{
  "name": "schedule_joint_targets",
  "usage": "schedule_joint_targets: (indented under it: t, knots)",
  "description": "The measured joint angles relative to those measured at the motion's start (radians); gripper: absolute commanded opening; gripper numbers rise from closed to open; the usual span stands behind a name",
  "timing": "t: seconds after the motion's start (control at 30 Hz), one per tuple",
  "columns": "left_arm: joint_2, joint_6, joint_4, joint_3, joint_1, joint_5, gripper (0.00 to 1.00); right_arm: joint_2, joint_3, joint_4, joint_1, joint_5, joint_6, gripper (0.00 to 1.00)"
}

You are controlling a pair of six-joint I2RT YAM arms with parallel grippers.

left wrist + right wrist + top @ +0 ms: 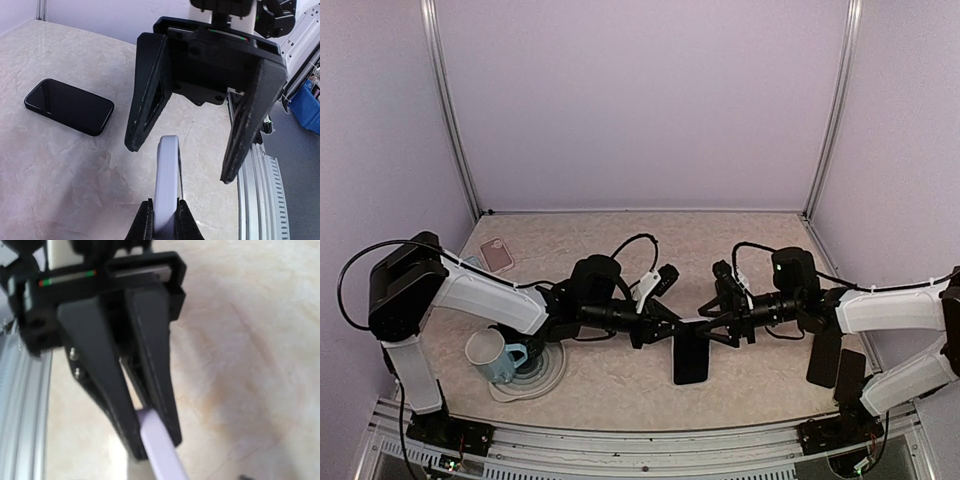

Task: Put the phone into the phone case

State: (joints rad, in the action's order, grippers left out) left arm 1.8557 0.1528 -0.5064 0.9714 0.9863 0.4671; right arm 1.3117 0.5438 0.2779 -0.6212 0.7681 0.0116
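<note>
**A:** At the back left corner of the tabletop (720,235), what is shown?

**B:** A pink case (497,256) lying flat, with no phone visible in it. Nearer the front left corner, a mug (488,352) stands upright on a pale mat (552,378). Nothing shows inside the mug.

**A:** And the left arm?

**B:** The left gripper (163,219) is clenched on one end of a pale lilac phone case (167,165). It holds the case edge-on above mid-table, and the case has the phone in it.

**A:** Where is the phone?

**B:** The phone (690,358) is up off the tabletop, in the held case. It sits at the left fingertips, between the two grippers. Its face is toward the front edge.

**A:** The right arm?

**B:** The right gripper (180,161) is released. Its jaws stand apart on either side of the case's free end, and neither is seen touching it.

**A:** Which arm is nearer the phone?

**B:** The left, which holds it in the case. The right holds nothing, so it is judged the free one. Its jaws need only close on the held case, with the phone in it.
</note>
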Motion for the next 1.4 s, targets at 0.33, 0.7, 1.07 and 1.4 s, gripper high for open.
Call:
schedule_joint_targets:
  t: [0.33, 0.7, 1.07, 1.4]
  knots:
    - [-0.033, -0.080, -0.002, -0.031, 0.008, 0.018, 0.00, 0.008, -0.003, -0.039, 0.000, 0.035, -0.130, 0.09]
    - [-0.035, -0.106, 0.028, -0.050, 0.012, 0.023, 0.47, -0.010, -0.001, -0.084, 0.001, 0.069, -0.156, 0.00]
    - [-0.027, -0.072, -0.003, -0.091, 0.034, 0.019, 0.37, -0.025, -0.001, -0.105, -0.001, 0.066, -0.177, 0.00]
    - [0.021, -0.047, -0.039, -0.060, 0.056, 0.026, 0.05, -0.031, 0.000, -0.120, -0.001, 0.071, -0.183, 0.00]
